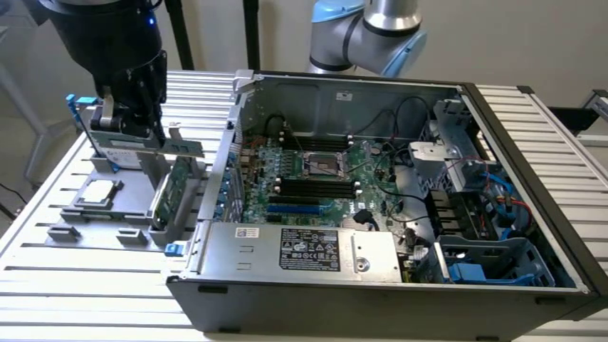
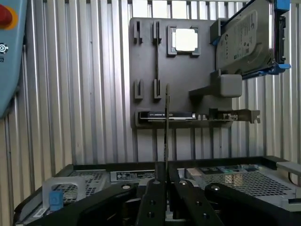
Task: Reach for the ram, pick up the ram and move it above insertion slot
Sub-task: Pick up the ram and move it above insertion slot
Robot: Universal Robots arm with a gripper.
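We have the ram (image 2: 166, 127) pinched edge-on in the gripper (image 2: 165, 184), lifted above the grey holder tray (image 2: 146, 70). Carrying is underway; reaching 1 black insertion slot (image 1: 318, 187) demands careful alignment.

The ram (image 2: 166, 127) is a thin green stick, seen edge-on, upright above the grey holder; the slot (image 1: 317, 187) is a long black strip, mid-motherboard.
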